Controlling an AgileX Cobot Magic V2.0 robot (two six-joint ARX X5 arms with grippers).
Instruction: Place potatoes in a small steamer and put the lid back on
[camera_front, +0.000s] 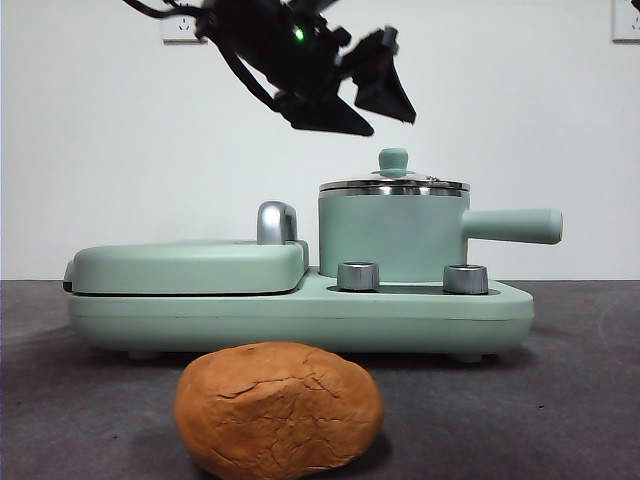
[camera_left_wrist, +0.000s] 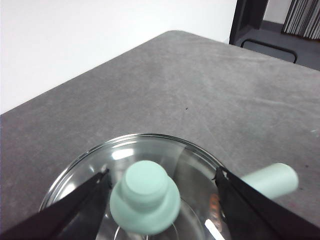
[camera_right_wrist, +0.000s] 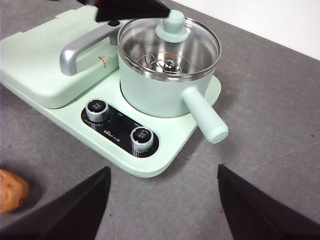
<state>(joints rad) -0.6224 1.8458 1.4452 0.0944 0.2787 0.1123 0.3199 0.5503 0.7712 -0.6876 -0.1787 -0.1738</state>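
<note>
A dark grey, felt-like table top (camera_front: 580, 400) runs back to a plain white wall (camera_front: 100, 150), where socket plates show at both top corners in the front view. Nearest the front camera lies the potato (camera_front: 279, 408), a large oval orange-brown lump with a matte, cracked skin, resting on the table in front of the cooker and apart from it. Behind it sits the mint-green cooker base (camera_front: 300, 315) with two steel-rimmed dials (camera_right_wrist: 98, 110), one at each end of a black panel. On the base's left half is the flat griddle cover (camera_front: 185, 265) with its chrome handle (camera_front: 277, 222). On the other half stands the small steamer (camera_front: 392, 240), a mint-green pot with a steel rim and a straight side handle (camera_front: 512, 225) pointing away from the griddle. The glass lid (camera_right_wrist: 170, 45) with its mint-green knob (camera_left_wrist: 145, 197) sits on the pot. The left gripper (camera_left_wrist: 160, 185) hovers above the lid, jaws spread wide on either side of the knob, touching nothing. The right gripper (camera_right_wrist: 162, 192) hangs high above the table near the pot handle, jaws apart and empty
</note>
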